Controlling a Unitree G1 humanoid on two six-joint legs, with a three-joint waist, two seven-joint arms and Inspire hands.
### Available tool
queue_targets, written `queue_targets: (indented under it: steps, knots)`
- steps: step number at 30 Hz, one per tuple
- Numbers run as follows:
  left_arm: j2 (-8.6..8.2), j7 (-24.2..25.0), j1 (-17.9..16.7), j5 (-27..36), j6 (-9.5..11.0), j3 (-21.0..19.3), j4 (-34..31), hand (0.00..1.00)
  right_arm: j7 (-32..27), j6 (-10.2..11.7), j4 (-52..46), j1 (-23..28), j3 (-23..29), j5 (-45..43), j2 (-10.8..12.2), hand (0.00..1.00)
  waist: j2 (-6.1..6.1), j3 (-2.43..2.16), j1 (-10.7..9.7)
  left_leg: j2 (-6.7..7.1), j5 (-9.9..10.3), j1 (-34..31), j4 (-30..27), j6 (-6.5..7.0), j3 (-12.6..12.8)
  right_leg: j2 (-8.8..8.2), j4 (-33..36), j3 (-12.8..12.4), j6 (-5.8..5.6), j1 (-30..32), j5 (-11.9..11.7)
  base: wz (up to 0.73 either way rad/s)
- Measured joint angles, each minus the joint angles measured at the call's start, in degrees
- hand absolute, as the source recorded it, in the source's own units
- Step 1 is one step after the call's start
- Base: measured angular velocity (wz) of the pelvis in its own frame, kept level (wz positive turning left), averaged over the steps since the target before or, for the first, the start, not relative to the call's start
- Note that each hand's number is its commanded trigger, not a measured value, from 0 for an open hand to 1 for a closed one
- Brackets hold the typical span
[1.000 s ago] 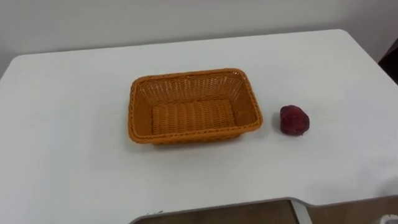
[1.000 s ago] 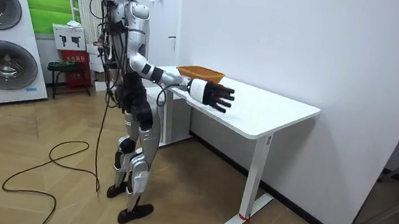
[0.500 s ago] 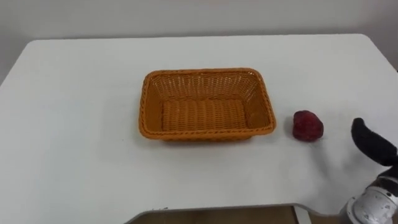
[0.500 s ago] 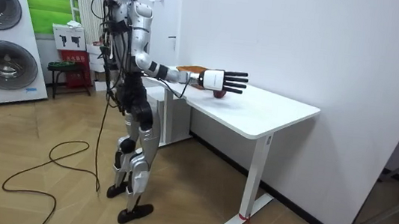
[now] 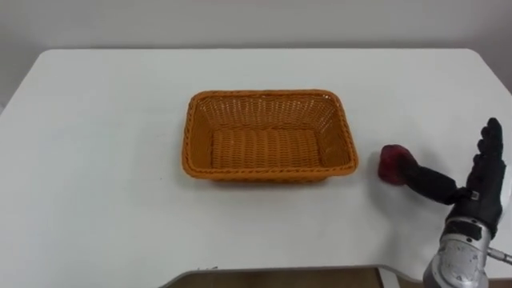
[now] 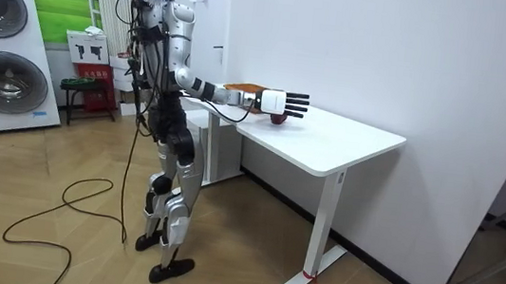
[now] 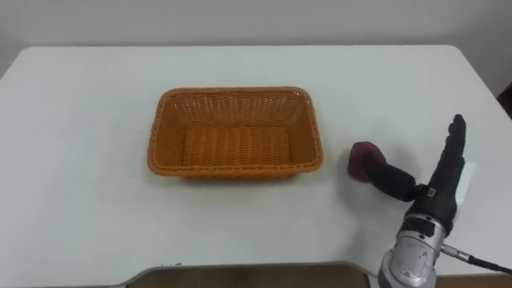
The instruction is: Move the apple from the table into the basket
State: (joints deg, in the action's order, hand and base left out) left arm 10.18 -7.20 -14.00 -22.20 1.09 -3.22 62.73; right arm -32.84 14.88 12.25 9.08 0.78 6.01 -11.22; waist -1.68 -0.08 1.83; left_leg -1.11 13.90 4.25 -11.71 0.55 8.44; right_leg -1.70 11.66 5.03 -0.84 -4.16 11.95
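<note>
A dark red apple (image 5: pixel 392 164) (image 7: pixel 364 158) lies on the white table (image 5: pixel 96 160), just right of an empty orange wicker basket (image 5: pixel 269 136) (image 7: pixel 234 132). My right hand (image 5: pixel 472 186) (image 7: pixel 436 184) reaches in from the lower right. Its fingers are straight and point away from me, and its thumb (image 5: pixel 426 181) stretches left and touches the apple's near right side. In the room view the right hand (image 6: pixel 281 101) hovers flat over the table beside the apple (image 6: pixel 278 119).
The table's front edge has a curved cutout (image 5: pixel 280 276) close to me. Bare tabletop spreads left of the basket and behind it. In the room view I stand at the table's long front side, with a washing machine (image 6: pixel 10 52) behind me.
My right hand has come forward from the lower right edge to the apple, thumb now against it. The view shifted slightly; apple and basket stay put.
</note>
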Motion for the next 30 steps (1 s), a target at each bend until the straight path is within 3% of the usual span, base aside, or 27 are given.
queue_targets:
  steps: [15,24,30]
  knots:
    - [0.11,1.77,-0.54,0.0,-1.17,0.01,-1.43,0.0,1.89,-0.17,0.01,-1.58,0.02,0.0,-0.26,0.0,-0.5,0.37,0.0,0.02,-0.03,-0.42,-0.15,-0.03,-0.88,-0.09,-0.1,1.0,0.01,-0.11,0.0,0.02]
    - [0.25,1.96,-0.67,-0.47,-2.31,0.0,-2.94,0.0,4.45,-3.03,0.51,-1.73,-0.01,-0.04,-1.56,0.0,-0.71,0.44,-0.08,0.08,-0.17,-0.67,-0.09,-0.09,-2.4,-0.18,-0.25,2.96,0.03,-0.35,-0.02,0.09]
    - [0.27,2.2,-1.1,-2.31,-3.22,0.01,-3.07,0.0,9.58,-4.82,7.55,-3.66,0.02,-0.08,-2.33,0.0,-1.04,0.25,0.02,0.2,-0.17,0.34,0.01,-0.09,-2.6,-0.18,-1.98,3.2,0.06,-2.24,-0.05,0.02]
